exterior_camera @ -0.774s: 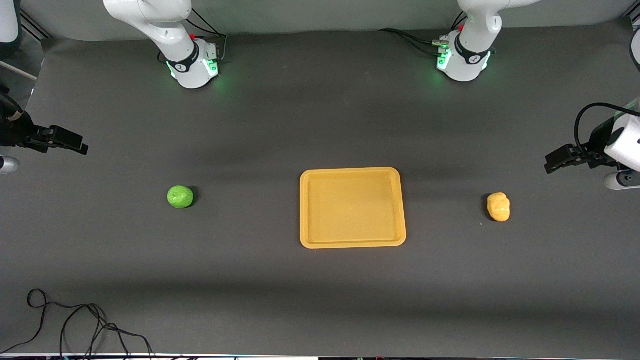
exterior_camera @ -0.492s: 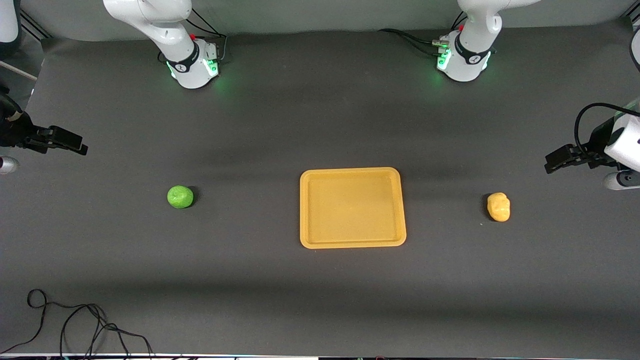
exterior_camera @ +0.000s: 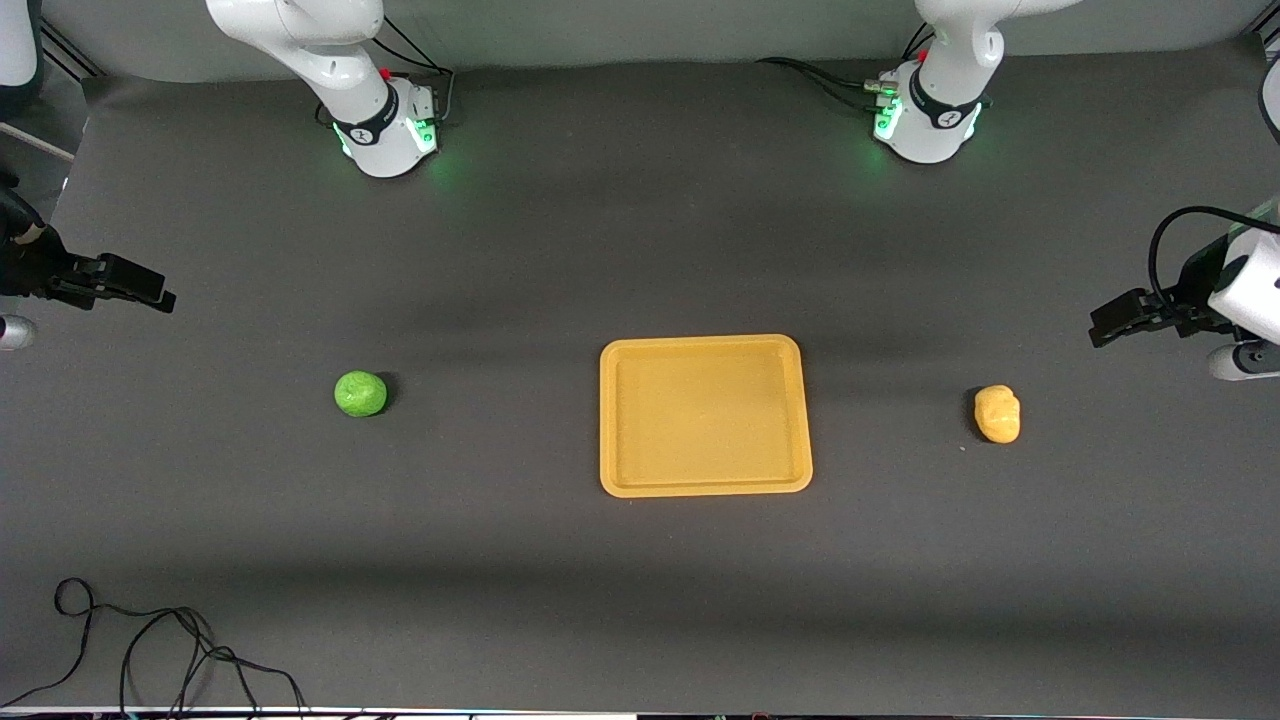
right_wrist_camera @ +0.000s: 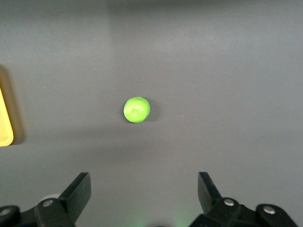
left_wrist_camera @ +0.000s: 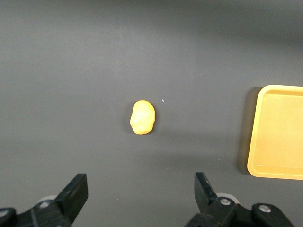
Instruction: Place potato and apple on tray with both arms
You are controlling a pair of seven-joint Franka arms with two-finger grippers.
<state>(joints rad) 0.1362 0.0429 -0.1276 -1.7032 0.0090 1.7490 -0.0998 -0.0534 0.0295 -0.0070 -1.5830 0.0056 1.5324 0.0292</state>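
Observation:
The yellow-orange tray [exterior_camera: 705, 490] lies flat at the table's middle, with nothing on it. The green apple [exterior_camera: 360, 393] sits on the mat toward the right arm's end; it also shows in the right wrist view [right_wrist_camera: 137, 109]. The yellow-orange potato [exterior_camera: 997, 413] lies toward the left arm's end and shows in the left wrist view [left_wrist_camera: 142, 117]. My right gripper [exterior_camera: 150, 290] hovers open and empty at the table's edge, apart from the apple. My left gripper [exterior_camera: 1110, 325] hovers open and empty at the other edge, apart from the potato. The tray's edge shows in the left wrist view [left_wrist_camera: 277, 132].
A black cable [exterior_camera: 150, 650] loops on the mat at the corner nearest the camera, at the right arm's end. The two arm bases [exterior_camera: 385, 130] [exterior_camera: 925, 120] glow green along the table's back edge.

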